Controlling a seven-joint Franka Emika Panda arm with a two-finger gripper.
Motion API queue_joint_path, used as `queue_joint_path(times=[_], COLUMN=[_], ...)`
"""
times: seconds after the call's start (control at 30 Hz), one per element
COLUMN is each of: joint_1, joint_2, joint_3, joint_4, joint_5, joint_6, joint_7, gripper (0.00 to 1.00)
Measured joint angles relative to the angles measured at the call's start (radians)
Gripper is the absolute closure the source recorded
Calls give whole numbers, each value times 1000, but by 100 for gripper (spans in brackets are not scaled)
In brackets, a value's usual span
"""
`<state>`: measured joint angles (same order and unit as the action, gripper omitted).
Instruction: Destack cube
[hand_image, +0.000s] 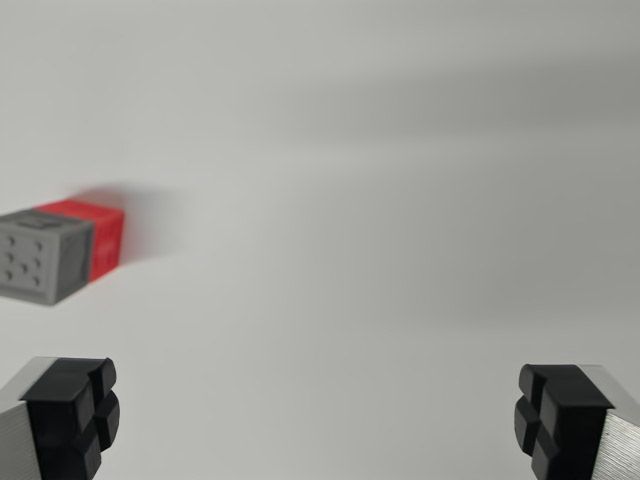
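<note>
- Plainly, the gripper (318, 415) stands wide open: its two black-padded fingertips (72, 415) sit at the bottom corners of the wrist view, one at the left and one at the right, with nothing but bare surface between them.
- Nothing is held; the pads touch no object, and the gap between them is empty.
- Beyond the fingers lies a plain pale table (380, 200), smooth and unmarked, with only soft shadows across it.
- The task's things sit well off to the wrist view's left, far from the line between the fingers: a grey cube (42, 257) with small round dimples on its facing side, and a red cube (100, 235) showing right behind and beside it.
- The two cubes appear pressed together, but from this blurred, oblique angle I cannot tell for certain whether the grey one rests on top of the red one or merely lies against it.
- As for progress, I judge that the destacking is either not begun or just finished; if the cubes are a stack, the whole job remains.
- In that case, what is left would be to bring the open fingers over toward the wrist view's left, centre them on the upper cube, close on it, lift it clear and set it down apart.
</note>
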<state>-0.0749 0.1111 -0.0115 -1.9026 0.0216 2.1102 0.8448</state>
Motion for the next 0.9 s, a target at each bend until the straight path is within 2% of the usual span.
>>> queue_joint_path(times=[0.9], joint_1=[9], joint_2=[5], joint_3=[4], joint_4=[-11], joint_5=[0], joint_6=[10], joint_7=[18], gripper=[0])
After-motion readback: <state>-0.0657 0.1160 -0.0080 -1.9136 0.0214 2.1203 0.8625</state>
